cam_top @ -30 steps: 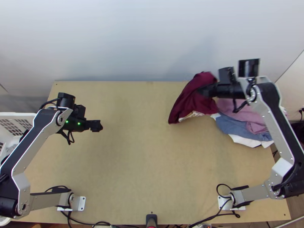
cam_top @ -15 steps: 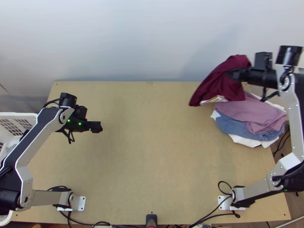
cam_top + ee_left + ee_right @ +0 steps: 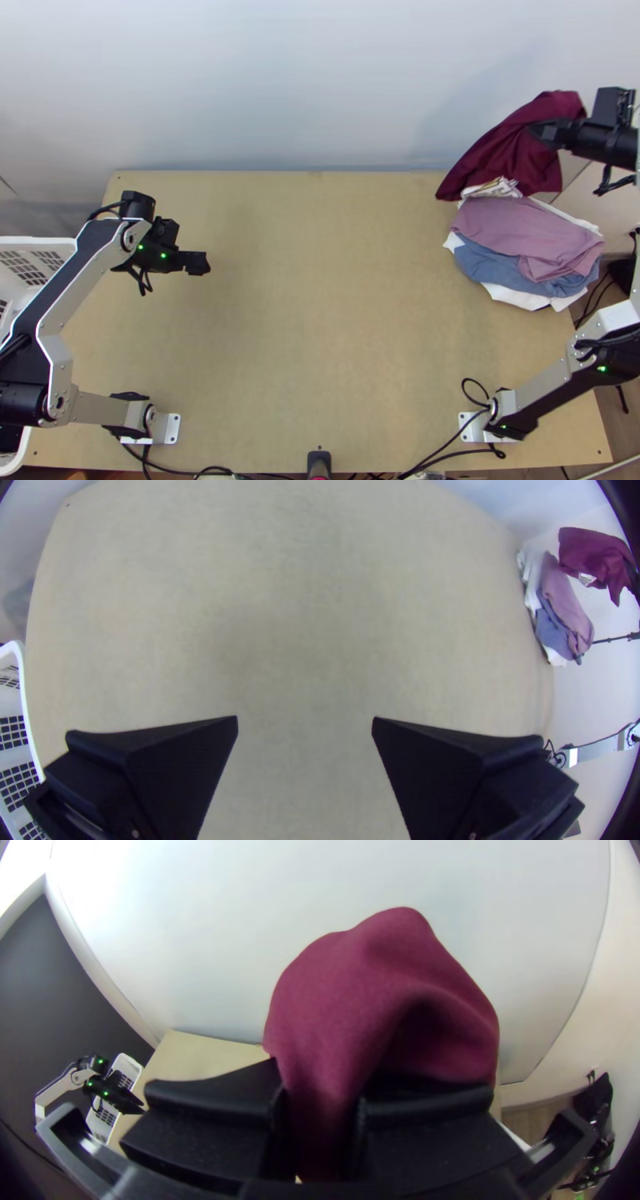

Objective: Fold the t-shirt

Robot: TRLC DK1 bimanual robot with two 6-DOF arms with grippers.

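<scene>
Maroon t-shirt [image 3: 512,148] clamped in my right gripper [image 3: 320,1107] by the clothes pile [image 3: 524,232], left gripper [image 3: 305,727] open well apart from it, I judge this the stacking step, needing a level lowering next.

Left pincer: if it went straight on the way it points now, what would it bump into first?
Probably the bare wooden table, as that lies beyond the open left pincer in its wrist view; the gap is hard to judge.
</scene>
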